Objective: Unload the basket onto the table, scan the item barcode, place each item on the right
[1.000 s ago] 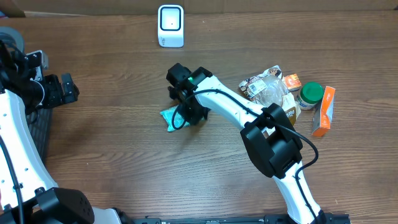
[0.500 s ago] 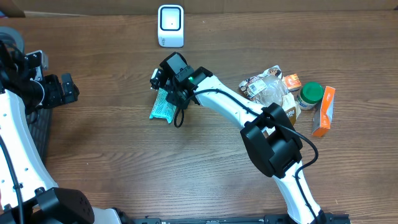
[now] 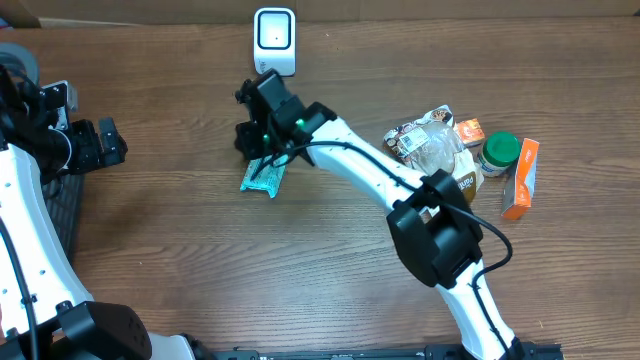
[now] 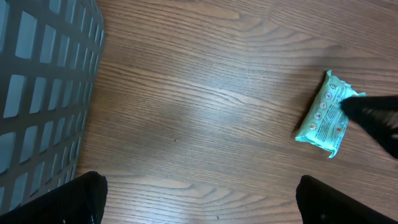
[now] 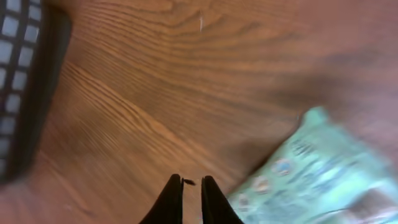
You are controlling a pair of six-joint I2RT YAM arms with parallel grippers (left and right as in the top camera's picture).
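Wooden worktop carries the green packet (image 3: 260, 180) lengthwise toward the scanner (image 3: 274, 40), just beside the closed, empty right gripper (image 5: 191, 182).

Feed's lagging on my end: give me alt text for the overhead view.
The right gripper, jaws shut, hangs over the top end of a teal packet lying on the wooden table, near the white scanner. Other groceries are piled at the right; the left gripper is open at the left edge.

The right arm (image 3: 365, 170) is white-shelled with black joints, a black cable (image 3: 507, 243) and slim black fingers (image 5: 169, 200).
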